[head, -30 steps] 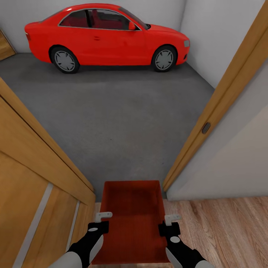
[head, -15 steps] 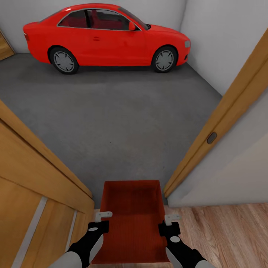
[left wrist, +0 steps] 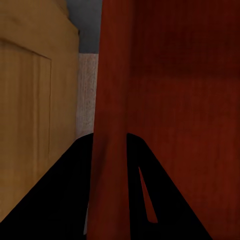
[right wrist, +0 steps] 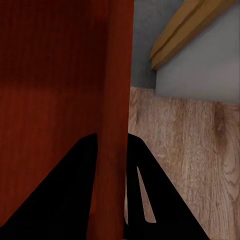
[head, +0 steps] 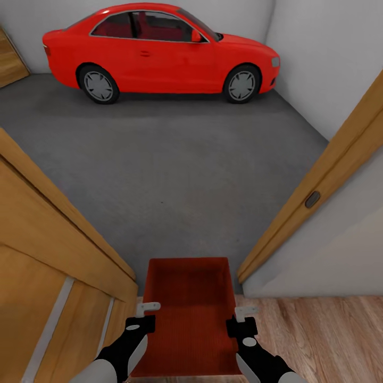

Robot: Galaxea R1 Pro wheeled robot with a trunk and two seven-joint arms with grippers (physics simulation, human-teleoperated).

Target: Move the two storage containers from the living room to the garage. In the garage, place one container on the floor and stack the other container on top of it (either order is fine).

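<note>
Now, from left to right: your left pincer (head: 147,314) clamps the left wall of the storage container (head: 186,314), and your right pincer (head: 242,317) clamps its right wall. It hangs between them, long axis pointing ahead through the doorway, its far end over the garage floor (head: 170,159), where a red car (head: 159,50) stands beyond.

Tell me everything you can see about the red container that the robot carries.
The storage container is a red-orange rectangular bin, plastic by its look, with low straight walls, a flat ribbed bottom and nothing inside. It is held level in the doorway, its far end over the grey concrete floor. The left claw grips its left wall, the right claw its right wall; each wall sits between that claw's fingers.
</note>
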